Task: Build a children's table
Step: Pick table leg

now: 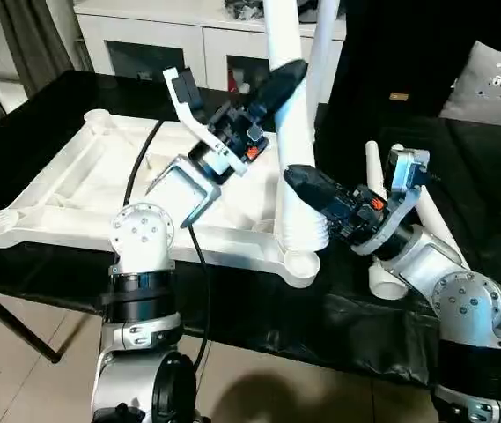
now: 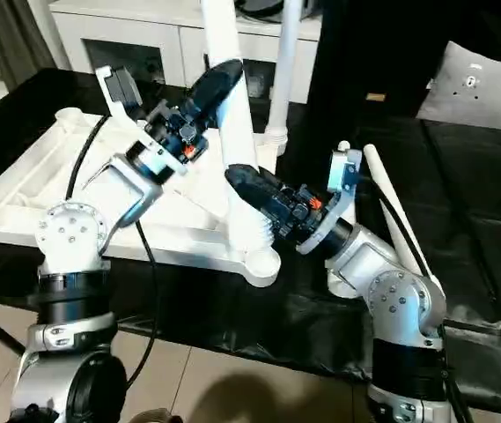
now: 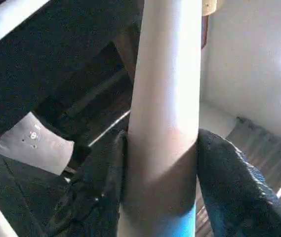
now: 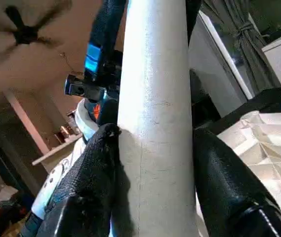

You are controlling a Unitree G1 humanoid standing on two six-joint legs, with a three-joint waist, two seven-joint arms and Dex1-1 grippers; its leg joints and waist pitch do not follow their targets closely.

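We see both grippers pinching one upright leg [image 1: 290, 132]: the left gripper [image 1: 278, 84] higher up, the right gripper [image 1: 301, 181] lower, fingers [image 4: 93, 182] flanking it.

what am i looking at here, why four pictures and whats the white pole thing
It is a two-armed robot putting together a small plastic table. The two wide pictures come from cameras in its head, looking down over its silver arms. The two close-ups come from a camera on each wrist, looking along that arm's black fingers.

On the dark work surface the white table top lies upside down, ribbed side up, with a round socket at each corner. The pole is a table leg, held upright above the near corner socket. The left gripper has its fingers around the leg higher up, and the right gripper holds it lower down, near the socket. Another leg already stands at the far corner, and spare legs lie beside the right arm.
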